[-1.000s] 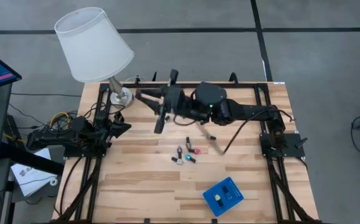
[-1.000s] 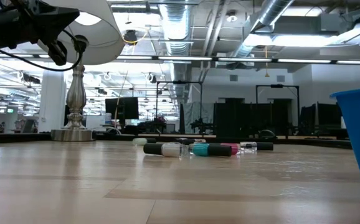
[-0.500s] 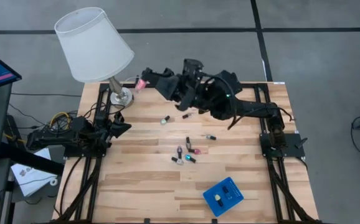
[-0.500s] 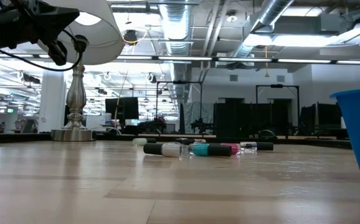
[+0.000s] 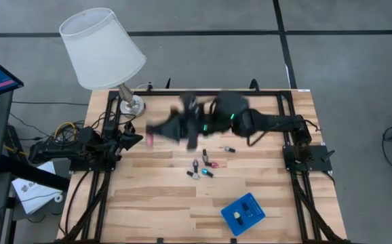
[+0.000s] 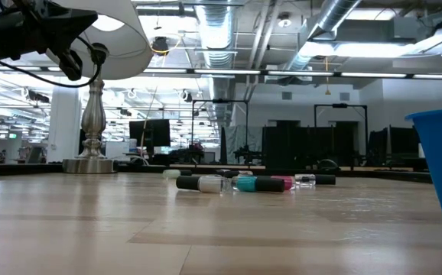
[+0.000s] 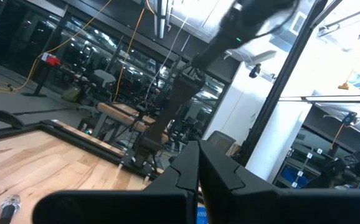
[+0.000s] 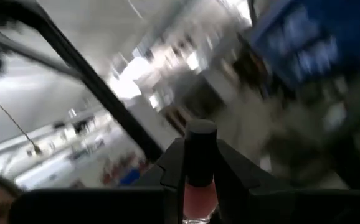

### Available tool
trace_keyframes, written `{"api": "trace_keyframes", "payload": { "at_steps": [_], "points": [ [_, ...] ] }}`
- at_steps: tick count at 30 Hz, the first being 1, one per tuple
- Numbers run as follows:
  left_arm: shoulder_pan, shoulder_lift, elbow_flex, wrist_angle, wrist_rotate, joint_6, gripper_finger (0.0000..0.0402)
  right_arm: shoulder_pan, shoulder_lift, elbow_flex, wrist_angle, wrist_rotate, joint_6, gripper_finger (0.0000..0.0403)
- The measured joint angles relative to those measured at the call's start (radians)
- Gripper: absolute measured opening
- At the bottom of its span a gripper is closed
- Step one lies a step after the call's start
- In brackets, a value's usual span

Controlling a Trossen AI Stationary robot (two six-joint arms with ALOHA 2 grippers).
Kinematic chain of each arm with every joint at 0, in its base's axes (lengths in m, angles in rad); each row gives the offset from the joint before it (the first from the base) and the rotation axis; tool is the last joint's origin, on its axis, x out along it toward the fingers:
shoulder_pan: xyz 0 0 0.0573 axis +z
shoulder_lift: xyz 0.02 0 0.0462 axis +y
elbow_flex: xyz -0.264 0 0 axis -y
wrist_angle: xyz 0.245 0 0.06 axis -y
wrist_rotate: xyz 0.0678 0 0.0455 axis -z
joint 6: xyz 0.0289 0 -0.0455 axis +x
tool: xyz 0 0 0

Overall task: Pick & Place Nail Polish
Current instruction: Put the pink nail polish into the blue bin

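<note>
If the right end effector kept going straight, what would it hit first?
Likely nothing close by; it would pass over the parked left end effector, just past the pink bottle in the right end effector.

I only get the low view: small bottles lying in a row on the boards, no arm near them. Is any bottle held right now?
Observer: Yes. In the right wrist view the right tool is shut on a pink bottle with a dark cap.
Operator: Where is that arm?
Observer: From above, it reaches across the table toward the left side, below the lamp base.
Operator: And the other arm?
Observer: The left tool is shut with nothing in it, at the table's left edge.
</note>
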State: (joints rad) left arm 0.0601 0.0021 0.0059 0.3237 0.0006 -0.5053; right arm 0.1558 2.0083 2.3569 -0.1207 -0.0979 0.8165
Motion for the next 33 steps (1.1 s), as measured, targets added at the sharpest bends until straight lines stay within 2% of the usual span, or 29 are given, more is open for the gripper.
{"api": "trace_keyframes", "payload": {
  "at_steps": [6,11,14,19,23,28,33],
  "points": [
    [0.000,0.000,0.000,0.000,0.000,0.000,0.0001,0.138,0.005,0.000,-0.439,0.186,0.168,0.0046],
    [0.000,0.000,0.000,0.000,0.000,0.000,0.0001,0.271,0.008,-0.001,-0.758,0.322,0.403,0.0046],
    [0.000,0.000,0.000,0.000,0.000,0.000,0.0001,0.347,0.007,-0.024,-0.913,0.366,0.574,0.0046],
    [0.000,0.000,0.000,0.000,0.000,0.000,0.0001,0.458,0.043,-0.024,-1.206,0.344,0.890,0.0046],
    [0.000,0.007,0.000,-0.002,0.000,0.000,0.0001,0.521,0.118,-0.028,-1.365,0.263,1.032,0.0046],
    [0.000,0.023,0.000,0.005,0.000,0.000,0.0001,0.536,0.240,-0.027,-1.400,0.146,1.039,0.0046],
    [0.000,0.045,0.000,0.007,0.000,0.000,0.0001,0.528,0.345,-0.027,-1.394,0.116,0.994,0.0046]
  ]
}}
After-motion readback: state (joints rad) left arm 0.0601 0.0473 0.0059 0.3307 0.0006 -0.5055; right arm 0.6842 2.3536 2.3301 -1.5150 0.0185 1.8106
